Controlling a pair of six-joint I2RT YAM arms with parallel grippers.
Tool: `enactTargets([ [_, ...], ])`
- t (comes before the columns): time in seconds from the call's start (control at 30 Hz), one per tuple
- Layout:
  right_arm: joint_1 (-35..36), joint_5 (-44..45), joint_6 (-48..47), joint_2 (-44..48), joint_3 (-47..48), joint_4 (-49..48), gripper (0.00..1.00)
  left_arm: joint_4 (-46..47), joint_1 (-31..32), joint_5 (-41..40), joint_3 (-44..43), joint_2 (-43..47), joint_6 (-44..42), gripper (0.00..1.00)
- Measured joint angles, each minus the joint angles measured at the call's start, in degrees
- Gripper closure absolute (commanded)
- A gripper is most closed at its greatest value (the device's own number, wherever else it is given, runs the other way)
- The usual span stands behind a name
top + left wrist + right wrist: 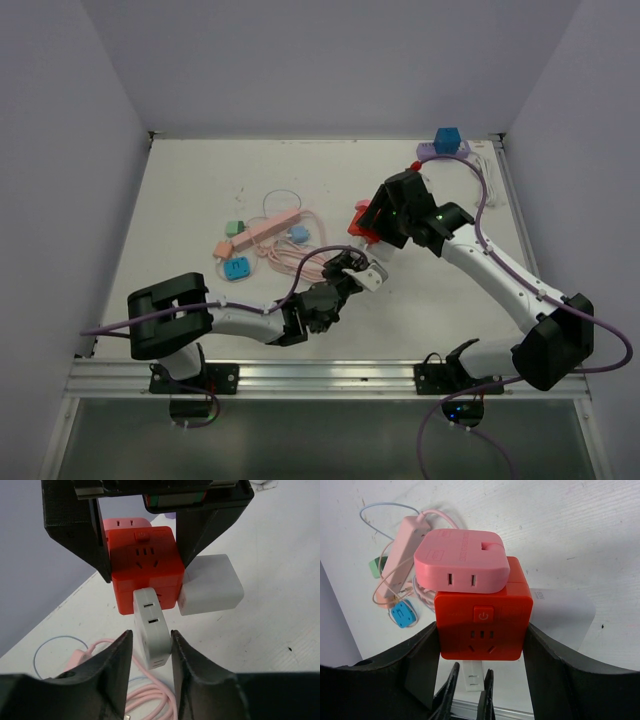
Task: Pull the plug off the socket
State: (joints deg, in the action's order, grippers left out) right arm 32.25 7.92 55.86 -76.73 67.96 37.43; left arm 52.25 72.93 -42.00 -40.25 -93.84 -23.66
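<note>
White table (180, 190), plain pale walls (330, 60) on three sides.

Pink power strip (272, 228) lying mid-table, pink cable (290, 262) coiled just beside it, green plug (236, 228) and blue plug (237, 267) close by, purple strip (452, 152) carrying a blue cube (447, 137) in the far corner

light: bright, even, diffuse, from overhead | shadows: soft, faint, close under arms on desk (200, 180) | glare: faint sheen on red socket (482, 615) | focus: overhead sharp; wrist views crisp mid-frame, left tool (150, 639) softer near lens | distortion: slight edge bowing
</note>
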Motion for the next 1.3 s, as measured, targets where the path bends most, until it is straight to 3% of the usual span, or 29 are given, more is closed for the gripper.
enactTargets([
  [0.23, 0.0, 0.6, 0.5, 0.0, 0.0, 1.4, 1.0, -0.6, 1.2, -0.1, 0.0, 0.0, -0.6, 0.99],
  [0.53, 0.7, 1.6, 3.3, -0.1, 0.0, 4.4, 1.0, -2.3, 3.4, -1.8, 1.0, 1.2, 2.9, 1.0],
  [0.8, 0.7, 1.5, 5.8, -2.0, 0.0, 6.6, 1.0, -8.4, 5.2, -2.6, 2.6, 4.5, 11.5, 1.0],
  [1.07, -6.3, 11.9, 7.6, -4.2, 0.2, 0.0, 1.0, -17.8, 10.0, -1.7, 4.5, 8.0, 20.5, 1.0],
  [1.3, -7.3, 11.1, 5.5, -5.7, 0.4, -2.6, 1.0, -24.6, 9.4, -3.6, 4.5, 10.7, 29.0, 1.0],
])
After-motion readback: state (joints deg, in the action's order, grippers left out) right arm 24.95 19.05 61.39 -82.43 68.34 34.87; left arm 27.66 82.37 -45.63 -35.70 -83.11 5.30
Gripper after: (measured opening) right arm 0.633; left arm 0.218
